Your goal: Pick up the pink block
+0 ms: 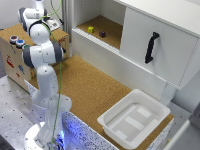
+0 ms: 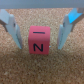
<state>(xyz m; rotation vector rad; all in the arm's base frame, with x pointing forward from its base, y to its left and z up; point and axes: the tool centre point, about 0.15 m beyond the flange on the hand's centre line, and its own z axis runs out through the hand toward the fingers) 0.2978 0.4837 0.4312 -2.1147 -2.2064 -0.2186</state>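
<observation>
In the wrist view the pink block (image 2: 39, 40), a small cube with black marks on its faces, sits on a cork surface (image 2: 42, 70). My gripper (image 2: 40, 46) is open and straddles it. One light blue finger (image 2: 12, 30) stands on each side, the other finger (image 2: 66, 27) opposite, each with a small gap to the cube. In the exterior view the block and the fingertips do not show. The arm (image 1: 42, 55) is folded at the exterior view's left.
A white bin (image 1: 150, 102) stands on the cork table (image 1: 95, 85) at the exterior view's right. An open shelf holds a yellow block (image 1: 90, 29) and a dark block (image 1: 102, 34). A cabinet door carries a black handle (image 1: 151, 47). A wooden box (image 1: 10, 55) stands behind the arm.
</observation>
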